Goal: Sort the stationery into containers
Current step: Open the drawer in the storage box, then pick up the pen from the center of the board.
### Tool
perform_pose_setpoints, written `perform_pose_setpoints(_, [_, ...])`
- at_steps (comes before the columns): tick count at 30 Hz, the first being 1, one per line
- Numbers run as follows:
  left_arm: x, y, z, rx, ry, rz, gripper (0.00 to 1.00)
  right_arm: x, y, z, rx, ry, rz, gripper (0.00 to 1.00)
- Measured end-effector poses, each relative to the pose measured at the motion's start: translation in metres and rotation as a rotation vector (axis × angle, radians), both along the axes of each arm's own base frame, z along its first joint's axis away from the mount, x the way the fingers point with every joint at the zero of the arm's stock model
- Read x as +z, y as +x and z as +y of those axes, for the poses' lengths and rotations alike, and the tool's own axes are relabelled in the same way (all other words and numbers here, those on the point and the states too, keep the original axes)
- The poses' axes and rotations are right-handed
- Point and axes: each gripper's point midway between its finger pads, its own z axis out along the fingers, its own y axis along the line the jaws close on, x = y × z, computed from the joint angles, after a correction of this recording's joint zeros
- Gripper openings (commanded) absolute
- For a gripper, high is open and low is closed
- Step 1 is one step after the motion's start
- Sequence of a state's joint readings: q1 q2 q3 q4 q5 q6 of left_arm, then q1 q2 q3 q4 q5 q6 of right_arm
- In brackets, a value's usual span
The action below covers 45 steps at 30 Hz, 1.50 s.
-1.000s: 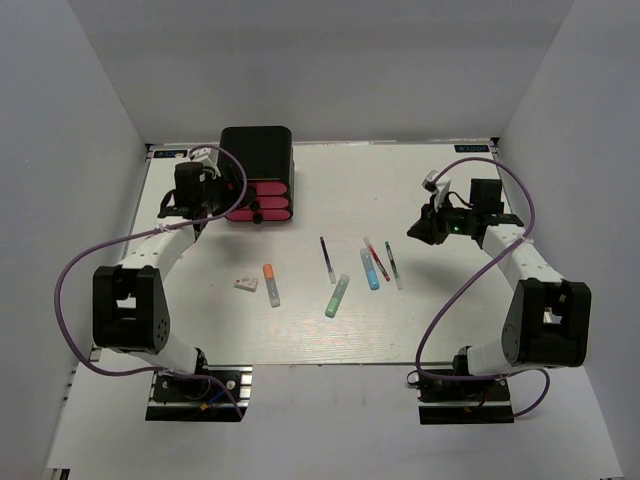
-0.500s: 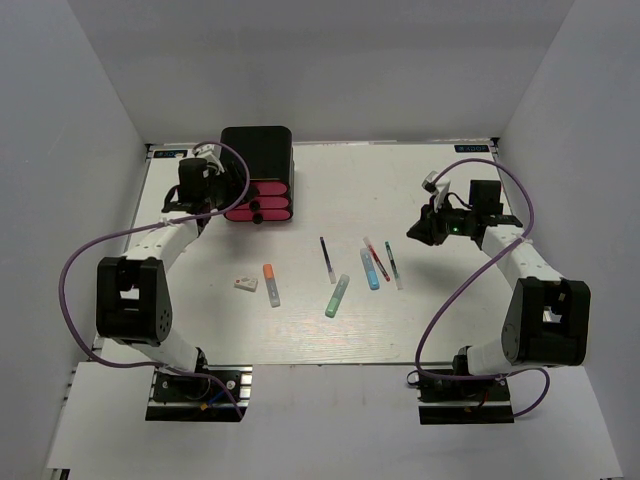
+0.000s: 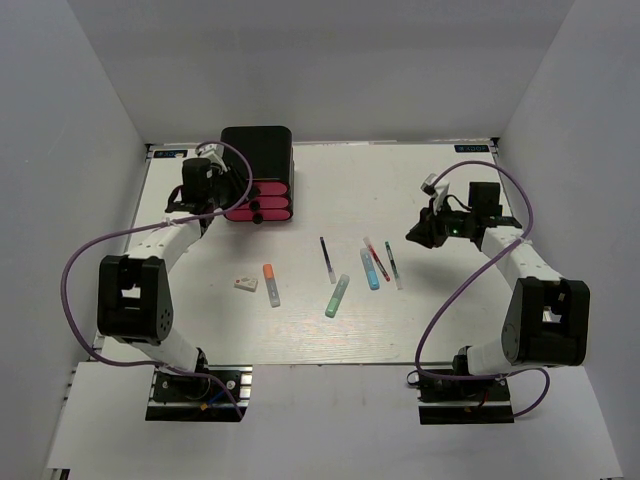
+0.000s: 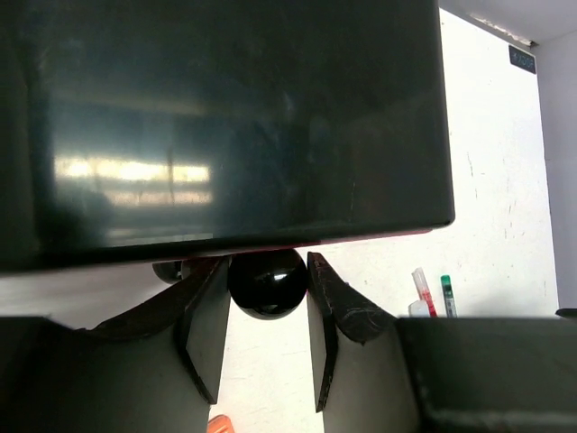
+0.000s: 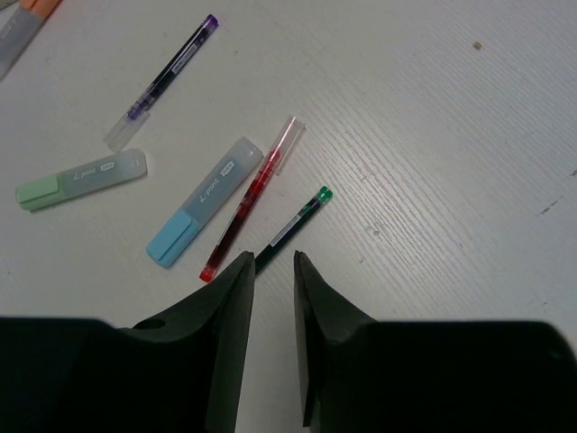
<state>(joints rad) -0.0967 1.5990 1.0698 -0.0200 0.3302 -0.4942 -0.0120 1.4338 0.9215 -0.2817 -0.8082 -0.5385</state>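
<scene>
The left arm rises from its base at the lower left of the top view, bends at the elbow, and runs its forearm toward the upper left, with the wrist turned right toward the black cabinet. The left gripper meets the front of the three stacked pink drawers. In the left wrist view its two fingers bracket one round black knob, and both pads sit against the knob's sides, pinching it. This knob belongs to the top drawer. The right arm rises from the lower right, folds at the elbow, and extends its forearm up and left. Its wrist is angled down toward the centre of the table. The right gripper hangs above the surface with its fingers parted by a narrow gap and nothing between them. The lower end of the green pen lies just under the tips. All stationery lies loose on the table. Beside the green pen lie the red pen, the light blue marker, the mint green marker and the dark blue pen. Further left in the top view, the orange-capped marker lies just beside the white eraser, well apart from the cabinet.
</scene>
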Motion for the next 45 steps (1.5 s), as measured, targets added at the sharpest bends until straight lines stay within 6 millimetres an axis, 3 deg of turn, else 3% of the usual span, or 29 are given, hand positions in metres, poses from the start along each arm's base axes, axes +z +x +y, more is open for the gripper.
perform_pose_setpoints(4, [-0.001, -0.011, 0.000, -0.002, -0.003, -0.012, 0.16, -0.002, -0.002, 0.001, 0.025, -0.009, -0.015, 0.42])
perform_pose_setpoints(10, [-0.001, -0.049, 0.002, -0.006, -0.007, -0.014, 0.16, -0.004, -0.009, 0.010, 0.078, -0.026, -0.038, 0.54])
perform_pose_setpoints(12, [-0.001, -0.059, 0.002, -0.009, -0.012, -0.014, 0.29, -0.006, -0.012, 0.014, 0.096, -0.030, -0.035, 0.63])
perform_pose_setpoints(13, [-0.001, -0.062, 0.003, -0.010, -0.013, -0.013, 0.40, -0.007, -0.014, 0.016, 0.106, -0.032, -0.033, 0.81])
perform_pose_setpoints(14, [-0.001, -0.064, 0.003, -0.010, -0.014, -0.013, 0.52, -0.007, -0.015, 0.018, 0.112, -0.033, -0.030, 0.90])
perform_pose_setpoints(17, [-0.001, -0.064, 0.002, -0.013, -0.020, -0.012, 0.78, -0.008, -0.017, 0.023, 0.130, -0.041, -0.039, 0.90])
perform_pose_setpoints(25, [0.002, -0.069, 0.001, -0.023, -0.023, -0.016, 0.86, -0.011, -0.016, 0.035, 0.140, -0.061, -0.017, 0.88])
perform_pose_setpoints(28, [0.004, -0.081, 0.001, -0.038, -0.016, -0.028, 0.86, -0.017, -0.012, 0.041, 0.111, -0.086, 0.009, 0.68])
perform_pose_setpoints(29, [0.004, -0.086, 0.001, -0.044, -0.012, -0.035, 0.86, -0.020, -0.011, 0.043, 0.094, -0.101, 0.026, 0.51])
perform_pose_setpoints(33, [0.016, -0.108, 0.003, -0.061, 0.001, -0.067, 0.86, -0.035, -0.013, 0.058, 0.049, -0.145, 0.094, 0.33])
perform_pose_setpoints(36, [0.031, -0.123, 0.005, -0.063, 0.010, -0.109, 0.87, -0.046, -0.018, 0.067, 0.020, -0.175, 0.145, 0.35])
perform_pose_setpoints(40, [0.045, -0.145, 0.011, -0.045, 0.015, -0.155, 0.92, -0.055, -0.023, 0.076, -0.020, -0.209, 0.195, 0.49])
perform_pose_setpoints(45, [0.029, -0.169, 0.014, -0.017, -0.003, -0.113, 0.93, -0.061, -0.025, 0.081, -0.075, -0.255, 0.209, 0.52])
